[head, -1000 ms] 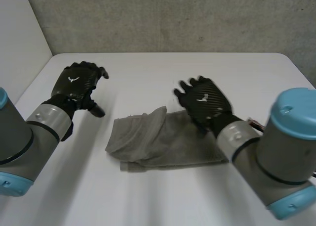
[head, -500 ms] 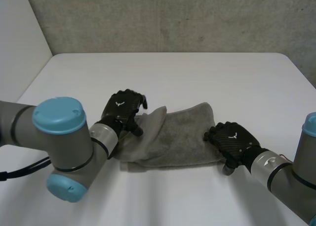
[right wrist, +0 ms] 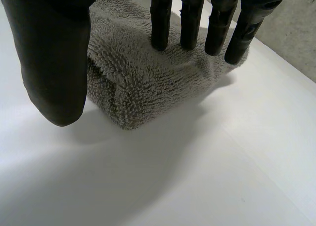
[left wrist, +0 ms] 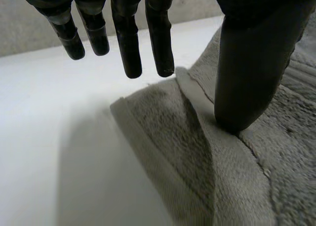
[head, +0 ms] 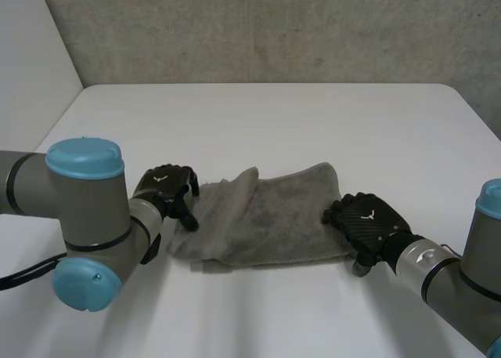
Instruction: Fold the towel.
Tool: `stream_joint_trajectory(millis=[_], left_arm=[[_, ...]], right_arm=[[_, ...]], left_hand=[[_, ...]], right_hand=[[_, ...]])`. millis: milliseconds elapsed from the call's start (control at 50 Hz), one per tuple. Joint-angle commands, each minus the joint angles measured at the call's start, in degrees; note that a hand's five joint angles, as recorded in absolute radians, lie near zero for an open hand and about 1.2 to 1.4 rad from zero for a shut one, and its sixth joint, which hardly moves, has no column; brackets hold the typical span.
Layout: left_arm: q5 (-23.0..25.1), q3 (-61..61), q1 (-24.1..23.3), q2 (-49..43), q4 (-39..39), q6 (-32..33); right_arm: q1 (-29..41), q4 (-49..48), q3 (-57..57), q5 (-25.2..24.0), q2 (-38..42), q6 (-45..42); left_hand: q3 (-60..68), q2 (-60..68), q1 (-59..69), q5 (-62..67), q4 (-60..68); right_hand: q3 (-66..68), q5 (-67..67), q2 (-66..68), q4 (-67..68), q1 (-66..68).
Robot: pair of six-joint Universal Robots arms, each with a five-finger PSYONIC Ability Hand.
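Towel [head: 274, 217] [left wrist: 237, 176] [right wrist: 143, 82]: grey terry, lies long and flat on the white desk [head: 313, 123] [left wrist: 49, 137] [right wrist: 197, 176], about midway between the desk's left and right edges and well clear of its far edge; a loose flap is folded over near its left end. Left robot hand [head: 163, 187] [left wrist: 252, 63]: at the towel's left end, open; the fingers [left wrist: 126, 38] hang straight and apart above the hemmed corner, the thumb tip rests on the pile; nothing is gripped. Right robot hand [head: 364, 223] [right wrist: 54, 53]: at the towel's right end, open; the straight fingertips [right wrist: 160, 23] touch the top of the cloth, the thumb hangs beside the near corner, over bare desk. Both arms reach in from the near side.
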Motion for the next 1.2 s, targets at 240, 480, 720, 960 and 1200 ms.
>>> stream_joint_trajectory(millis=[240, 480, 720, 960, 1200], left_arm=[[0.77, 0.82, 0.61, -0.32, -6.47, 0.43], [3.04, -1.55, 1.66, 0.12, -6.65, 0.25], [4.46, -2.34, 2.36, 2.05, -6.56, -0.1], [4.46, -8.41, 5.18, 6.19, -5.16, -0.27], [4.46, -13.07, 6.67, 8.47, -2.43, -0.45]], right_arm=[[0.13, 0.08, 0.27, 0.0, 0.02, -0.52], [0.13, -0.01, 0.27, 0.0, 0.11, -0.61], [0.22, 0.08, 0.27, 0.0, 0.02, -0.61], [0.13, 0.08, 0.27, 0.17, 0.02, -0.61], [0.13, -0.27, 0.54, 0.61, 0.02, -1.48]], left_hand=[[-2.77, 7.94, 7.9, 7.78, -3.11], [-2.77, 23.07, 23.03, 22.9, -3.11], [-2.77, 46.78, 46.74, 46.61, -3.11], [-2.77, 46.78, 46.74, 46.61, -3.11], [-2.77, 46.78, 46.74, 46.61, -3.11]], right_hand=[[-2.66, 0.25, 2.74, -4.37, 1.75], [-2.66, 0.25, 2.74, -4.37, 1.75], [-2.66, 0.25, 2.74, -4.37, 1.75], [-2.66, 0.93, 3.41, -4.37, 2.42], [-2.66, 10.32, 12.81, -4.37, 11.82]])
